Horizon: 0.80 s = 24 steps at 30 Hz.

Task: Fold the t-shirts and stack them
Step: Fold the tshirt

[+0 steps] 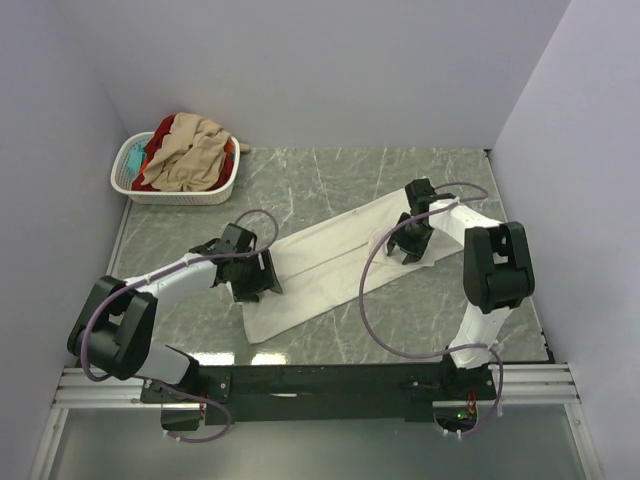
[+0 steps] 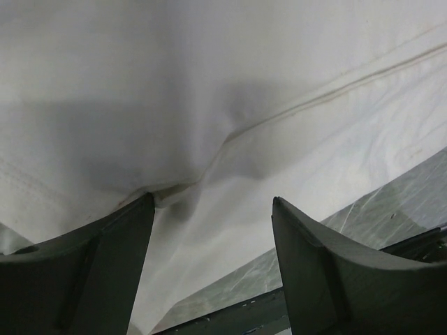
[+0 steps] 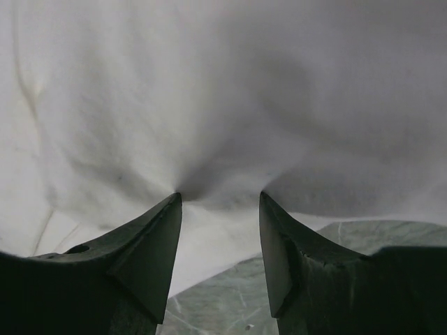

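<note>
**A cream-white cloth t-shirt [image 1: 320,270], lying as a long strip slantwise across the middle of the grey marbled counter [image 1: 330,175], is pressed at both ends.**
The left gripper [image 2: 213,199] and right gripper [image 3: 220,195] are set on it with jaws parted, nothing grasped. Both layers should be pinched fully and lifted evenly. Tan, red and teal shirts [image 1: 190,155] are heaped in the white slotted plastic basket [image 1: 180,197] at the far left corner, out of the way.

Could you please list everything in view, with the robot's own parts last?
cream-white cloth t-shirt: one, cream-white, folded strip mid-table
tan-beige cloth t-shirt: one, tan, atop the basket pile
red cloth t-shirt: one, red, beneath it
teal cloth t-shirt: one, teal, basket's left side
white slotted plastic laundry basket: one, white, far-left corner
green marbled table: one, grey-green, underneath
left hand: one, black, open on strip's near end
right hand: one, black, open on its far end
</note>
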Tool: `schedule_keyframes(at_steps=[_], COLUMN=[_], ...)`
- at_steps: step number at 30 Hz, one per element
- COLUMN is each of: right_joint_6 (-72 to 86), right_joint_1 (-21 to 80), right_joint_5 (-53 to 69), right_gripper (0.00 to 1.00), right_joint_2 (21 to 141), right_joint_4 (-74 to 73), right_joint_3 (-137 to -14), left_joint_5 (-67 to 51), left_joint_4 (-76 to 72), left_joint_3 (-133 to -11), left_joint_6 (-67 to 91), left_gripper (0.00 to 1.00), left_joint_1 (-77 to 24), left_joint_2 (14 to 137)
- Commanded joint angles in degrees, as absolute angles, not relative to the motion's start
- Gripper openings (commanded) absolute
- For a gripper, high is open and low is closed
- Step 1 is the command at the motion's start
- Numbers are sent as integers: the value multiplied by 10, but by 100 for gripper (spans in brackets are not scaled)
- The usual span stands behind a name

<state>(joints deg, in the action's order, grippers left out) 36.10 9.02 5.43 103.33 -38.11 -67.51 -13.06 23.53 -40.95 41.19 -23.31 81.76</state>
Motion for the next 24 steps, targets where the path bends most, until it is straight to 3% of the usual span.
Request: schedule_keyframes(at_steps=[1,9,24], right_joint_6=[344,319,292], right_joint_1=[87,83,85], right_joint_5=[37,25,39], right_gripper=[55,55,52], right_joint_2=[1073,1142,1289], right_joint_4=[-374,-408,-524], right_joint_3=[-700,-767,-1039], left_joint_5=[-108,-111,-163], left_joint_4=[251,247,266], left_joint_3=[-391,-395,-480], left_joint_6=[465,513,485], left_gripper=[75,75,74], left_joint_1=[-281,-341,-454], left_joint_2=[809,799,909])
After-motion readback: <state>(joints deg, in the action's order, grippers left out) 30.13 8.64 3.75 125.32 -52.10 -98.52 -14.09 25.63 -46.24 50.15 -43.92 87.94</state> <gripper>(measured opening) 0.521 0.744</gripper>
